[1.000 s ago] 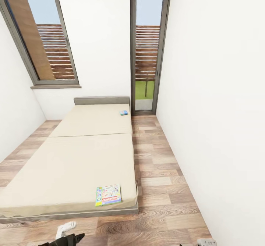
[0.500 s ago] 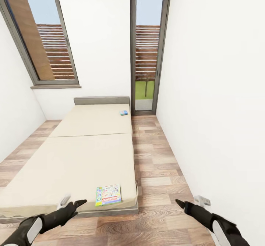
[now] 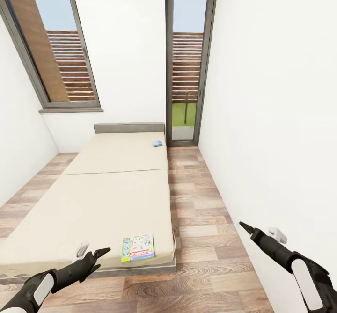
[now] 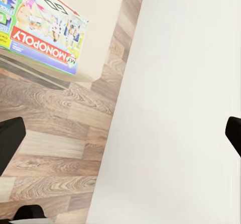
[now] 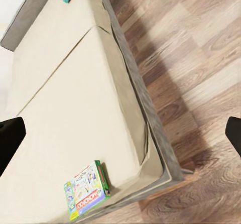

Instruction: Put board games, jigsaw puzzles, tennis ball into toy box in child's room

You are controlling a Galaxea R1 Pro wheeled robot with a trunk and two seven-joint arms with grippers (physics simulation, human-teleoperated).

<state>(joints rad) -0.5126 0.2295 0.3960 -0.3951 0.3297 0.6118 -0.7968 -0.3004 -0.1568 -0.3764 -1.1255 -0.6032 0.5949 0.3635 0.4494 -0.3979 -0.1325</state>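
1. The robot faces the bed [image 3: 93,200] in the child's room, and neither arm holds anything. My reading is that the step in hand is the approach to the two board games lying on the mattress.

2. The green-edged board game [image 3: 138,248] lies flat at the near right corner of the bed, close to the foot edge. The left gripper [image 3: 91,255] hovers just beside the foot of the bed, near that box but not touching it.

3. The small blue board game [image 3: 157,143] sits far off, near the headboard on the right side of the mattress, well apart from both arms.

4. The right gripper [image 3: 255,232] hangs over the wood floor [image 3: 201,200] close to the white wall [image 3: 281,116], away from the bed.

5. Fingers: in both wrist views the dark tips sit at opposite edges of the picture, so I judge both pairs spread wide and empty.

6. Next move, as I judge it: bring the left arm over the near box and get the fingers around an edge. It lies flat, so a side or overhanging edge is probably needed.

7. Hard to tell: the worktop, toy box, puzzles and ball are outside these views. The blue box's print is too small to read.
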